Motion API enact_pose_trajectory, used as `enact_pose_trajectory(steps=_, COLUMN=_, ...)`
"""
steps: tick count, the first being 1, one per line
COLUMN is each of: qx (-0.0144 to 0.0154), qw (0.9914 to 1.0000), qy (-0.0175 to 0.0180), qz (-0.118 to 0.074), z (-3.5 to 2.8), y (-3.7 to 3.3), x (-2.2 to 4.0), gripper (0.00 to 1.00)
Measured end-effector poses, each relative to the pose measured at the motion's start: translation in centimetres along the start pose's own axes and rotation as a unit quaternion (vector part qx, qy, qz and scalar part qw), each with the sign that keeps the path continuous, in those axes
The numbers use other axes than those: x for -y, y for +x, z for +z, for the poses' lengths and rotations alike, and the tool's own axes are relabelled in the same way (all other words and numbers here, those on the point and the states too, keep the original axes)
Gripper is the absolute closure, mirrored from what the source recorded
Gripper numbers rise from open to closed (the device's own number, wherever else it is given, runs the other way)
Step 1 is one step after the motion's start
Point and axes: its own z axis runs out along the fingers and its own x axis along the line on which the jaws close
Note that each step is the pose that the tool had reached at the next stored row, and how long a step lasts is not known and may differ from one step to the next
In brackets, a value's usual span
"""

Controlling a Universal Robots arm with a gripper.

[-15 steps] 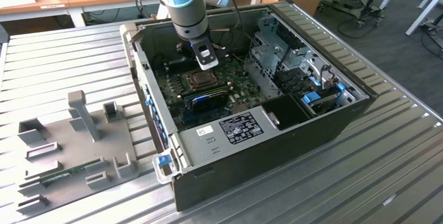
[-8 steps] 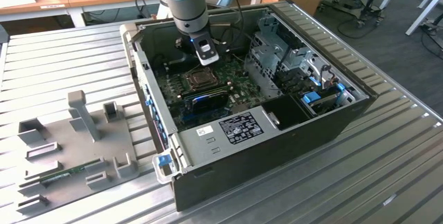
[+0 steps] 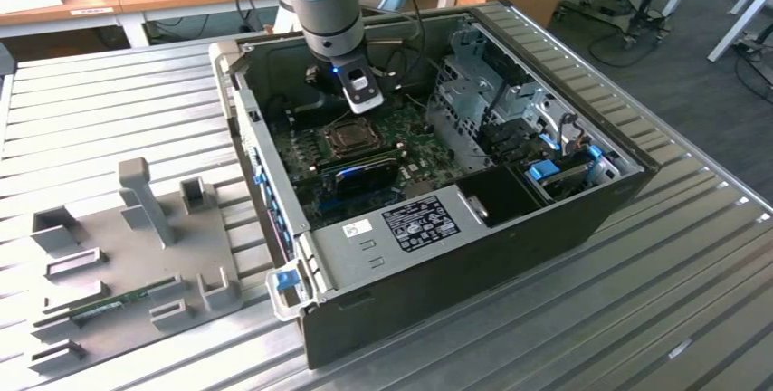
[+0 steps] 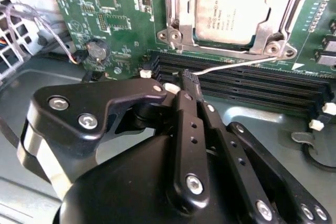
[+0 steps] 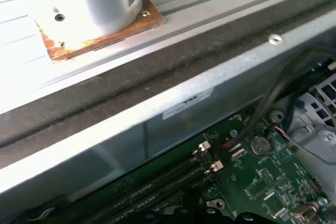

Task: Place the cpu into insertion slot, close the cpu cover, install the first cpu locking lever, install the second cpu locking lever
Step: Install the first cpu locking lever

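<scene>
The cpu (image 4: pixel 231 3) lies flat in the insertion slot (image 3: pixel 351 138) on the green board. Over it the cpu cover (image 4: pixel 181 22), a silver frame, is down, and the chip's pale face shows through its window. A thin silver cpu locking lever (image 4: pixel 236 64) runs along the socket's edge above the black memory slots (image 4: pixel 252 85). My gripper (image 4: pixel 190 80) is shut, its black fingertips at the lever's free end. I cannot tell whether the wire is pinched or only touched. In the exterior view the gripper (image 3: pixel 362 101) hangs inside the open computer case, just behind the socket.
The grey perforated drive cage (image 3: pixel 477 92) stands at the socket's right in the exterior view. Case walls (image 5: pixel 157 124) ring the board. A grey fixture plate (image 3: pixel 133 255) lies on the slatted table at the exterior view's left. Loose cables (image 4: pixel 31 19) cross the board's corner.
</scene>
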Motion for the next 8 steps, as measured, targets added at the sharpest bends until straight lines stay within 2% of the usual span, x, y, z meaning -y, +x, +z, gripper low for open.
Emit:
enact_pose_trajectory(steps=2, qx=-0.0037, qw=0.99995, qy=-0.0015, qz=-0.009, z=0.00, y=0.01, x=0.00, gripper=0.90)
enact_pose_trajectory(steps=4, qx=-0.0062, qw=0.99987, qy=-0.0025, qz=-0.014, z=0.00, y=0.02, x=0.01, gripper=0.90)
enact_pose_trajectory(steps=6, qx=-0.0079, qw=0.99979, qy=-0.0033, qz=-0.019, z=-0.02, y=0.08, x=0.04, gripper=0.90)
enact_pose_trajectory(steps=8, qx=-0.0082, qw=0.99977, qy=-0.0035, qz=-0.020, z=-0.01, y=0.12, x=0.06, gripper=0.90)
